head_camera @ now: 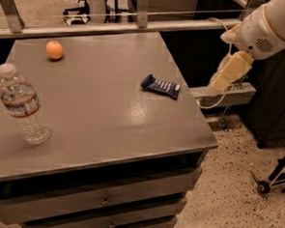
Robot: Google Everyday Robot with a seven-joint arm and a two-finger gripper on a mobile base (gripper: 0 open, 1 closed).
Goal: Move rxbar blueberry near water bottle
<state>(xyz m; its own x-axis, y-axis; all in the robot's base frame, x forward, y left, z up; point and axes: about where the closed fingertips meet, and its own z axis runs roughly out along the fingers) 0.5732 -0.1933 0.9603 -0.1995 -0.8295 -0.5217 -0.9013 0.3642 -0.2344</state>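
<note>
The bar is lying flat near the right edge of the table, its navy wrapper with pale lettering slightly skewed. The bottle is standing upright at the front left, clear and ribbed, with a white cap and a red-edged label. They are sitting well apart. My gripper is hanging beyond the table's right side.

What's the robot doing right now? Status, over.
Claw in the air, right of the grey table. Dark navy-blue wrapped snack bar lying untouched, far from the clear plastic water bottle. Round orange fruit at back-left, off the path.
</note>
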